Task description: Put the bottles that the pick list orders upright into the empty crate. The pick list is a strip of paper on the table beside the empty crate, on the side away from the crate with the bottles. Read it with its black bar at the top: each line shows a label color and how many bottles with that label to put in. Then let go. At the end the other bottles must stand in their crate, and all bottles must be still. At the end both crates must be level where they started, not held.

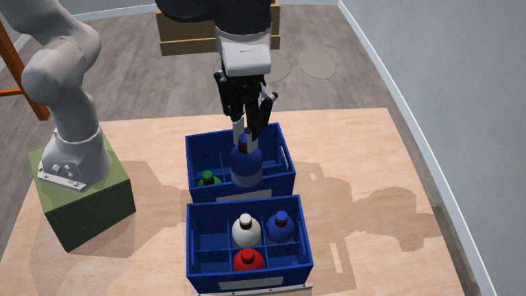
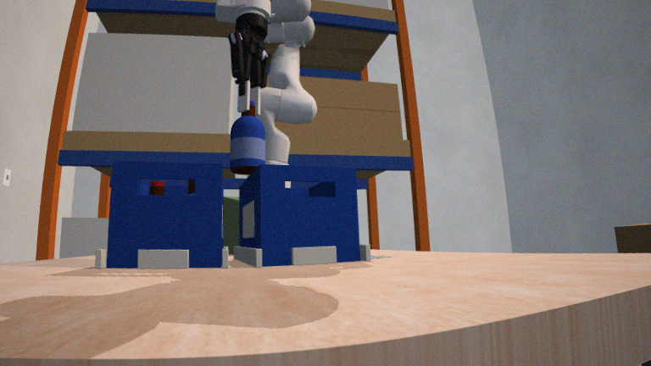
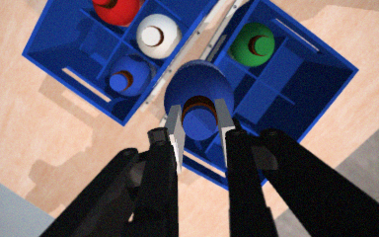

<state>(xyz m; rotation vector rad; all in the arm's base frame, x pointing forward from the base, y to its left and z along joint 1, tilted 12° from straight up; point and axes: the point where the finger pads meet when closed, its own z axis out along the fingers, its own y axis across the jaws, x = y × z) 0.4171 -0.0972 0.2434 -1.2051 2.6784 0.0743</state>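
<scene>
My gripper [image 1: 245, 142] [image 2: 248, 102] [image 3: 199, 117] is shut on the neck of a blue bottle [image 1: 246, 165] [image 2: 247, 146] [image 3: 197, 81]. The bottle hangs roughly upright, its base about rim height, over the near side of the far crate [image 1: 201, 149] [image 2: 312, 227] [image 3: 341, 81]. A green bottle [image 1: 209, 181] [image 3: 249, 44] stands in that crate's corner. The near crate [image 1: 209, 215] [image 2: 163, 227] holds a white bottle [image 1: 246, 232] [image 3: 163, 41], another blue bottle [image 1: 279, 231] [image 3: 133, 71] and a red bottle [image 1: 248, 264] [image 3: 118, 14]. A paper sliver [image 2: 381, 257] shows beyond the far crate, unreadable.
The crates stand close together, with a narrow gap between them. Low grey blocks [image 2: 163, 258] sit at their feet. Dividers split both crates into compartments. The arm's green pedestal [image 1: 91, 215] stands to the left in the top view.
</scene>
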